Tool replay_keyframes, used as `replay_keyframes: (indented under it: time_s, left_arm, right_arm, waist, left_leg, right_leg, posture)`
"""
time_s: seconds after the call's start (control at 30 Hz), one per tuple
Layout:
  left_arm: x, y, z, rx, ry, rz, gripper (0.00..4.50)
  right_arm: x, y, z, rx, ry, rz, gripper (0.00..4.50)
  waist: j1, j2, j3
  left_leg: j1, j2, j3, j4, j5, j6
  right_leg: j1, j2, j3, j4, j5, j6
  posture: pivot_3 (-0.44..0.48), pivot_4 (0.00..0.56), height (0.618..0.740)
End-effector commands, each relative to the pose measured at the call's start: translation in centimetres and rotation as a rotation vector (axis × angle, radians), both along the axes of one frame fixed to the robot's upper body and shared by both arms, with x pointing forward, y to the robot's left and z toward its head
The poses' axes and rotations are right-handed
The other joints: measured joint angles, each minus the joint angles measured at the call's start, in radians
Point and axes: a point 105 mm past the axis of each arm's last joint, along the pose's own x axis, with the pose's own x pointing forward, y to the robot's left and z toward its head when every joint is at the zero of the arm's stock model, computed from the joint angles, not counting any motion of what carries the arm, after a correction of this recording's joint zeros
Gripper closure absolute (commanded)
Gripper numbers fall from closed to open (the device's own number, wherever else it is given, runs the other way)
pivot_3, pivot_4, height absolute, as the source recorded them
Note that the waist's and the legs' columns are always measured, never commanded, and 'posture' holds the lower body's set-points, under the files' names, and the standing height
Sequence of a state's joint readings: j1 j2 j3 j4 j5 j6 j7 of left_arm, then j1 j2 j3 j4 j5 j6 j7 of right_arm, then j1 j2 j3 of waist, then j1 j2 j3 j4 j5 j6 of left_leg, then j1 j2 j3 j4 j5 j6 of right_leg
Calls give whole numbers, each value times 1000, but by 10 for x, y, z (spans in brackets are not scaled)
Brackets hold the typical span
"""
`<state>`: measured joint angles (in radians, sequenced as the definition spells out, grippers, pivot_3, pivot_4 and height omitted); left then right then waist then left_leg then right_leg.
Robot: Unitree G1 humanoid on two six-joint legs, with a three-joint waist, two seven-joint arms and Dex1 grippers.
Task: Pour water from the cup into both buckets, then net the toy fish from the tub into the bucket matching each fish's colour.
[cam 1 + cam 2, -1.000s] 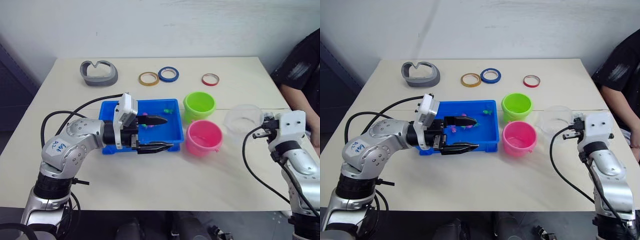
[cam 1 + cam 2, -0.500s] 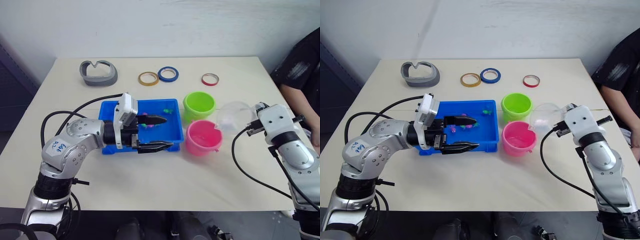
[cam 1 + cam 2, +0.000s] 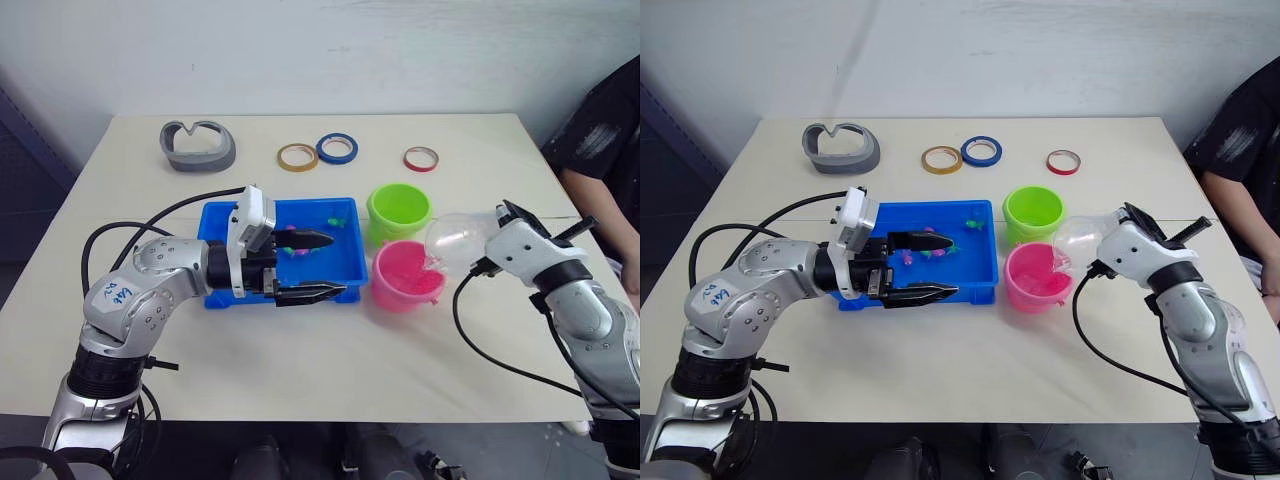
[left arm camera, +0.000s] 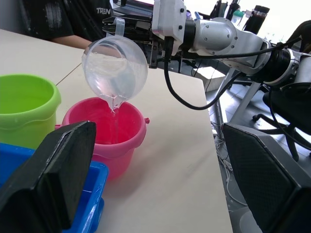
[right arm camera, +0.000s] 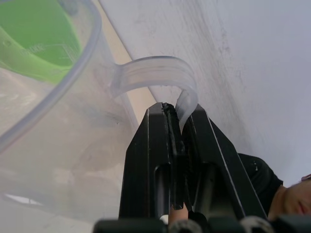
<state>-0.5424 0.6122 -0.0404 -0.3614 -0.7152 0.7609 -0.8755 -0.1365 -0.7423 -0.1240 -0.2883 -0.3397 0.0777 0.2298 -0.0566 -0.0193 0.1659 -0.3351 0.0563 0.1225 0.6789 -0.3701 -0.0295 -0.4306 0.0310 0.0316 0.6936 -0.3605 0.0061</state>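
The right claw (image 5: 176, 127) is clenched on the handle of the clear cup (image 4: 115, 65), which is tipped steeply with its lip over the pink bucket (image 3: 405, 276); a thin stream of water runs from the lip into that bucket. The green bucket (image 3: 399, 211) stands just beyond the pink one, touching it or nearly so. The left claw (image 3: 318, 266) is released, its two fingers spread apart over the near right corner of the blue tub (image 3: 222, 222), with one finger above the water and the other over the near rim. Small pink and green toy fish (image 3: 977, 225) lie in the tub under and around the left claw's far finger.
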Motion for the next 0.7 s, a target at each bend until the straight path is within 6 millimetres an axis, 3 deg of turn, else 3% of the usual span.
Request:
replay_keyframes:
  time_s: [0.03,0.37,0.7]
  left_arm:
    - [-4,1,8,-8,-40,-8,0]
    - [-2,3,8,-15,-33,4,0]
    - [17,10,10,-32,-37,111,0]
  right_arm:
    - [-3,6,23,-26,-94,21,4396]
    - [2,-8,17,238,-33,-10,4396]
    - [15,-36,12,616,43,-81,4396]
  waist:
    - [0,0,0]
    - [0,0,0]
    - [-1,0,0]
  left_leg:
    - [0,0,0,0,0,0]
    - [0,0,0,0,0,0]
    - [0,0,0,1,0,0]
  right_leg:
    - [0,0,0,0,0,0]
    - [0,0,0,0,0,0]
    - [0,0,0,1,0,0]
  posture:
    - [0,150,740]
    - [0,150,740]
    - [0,150,740]
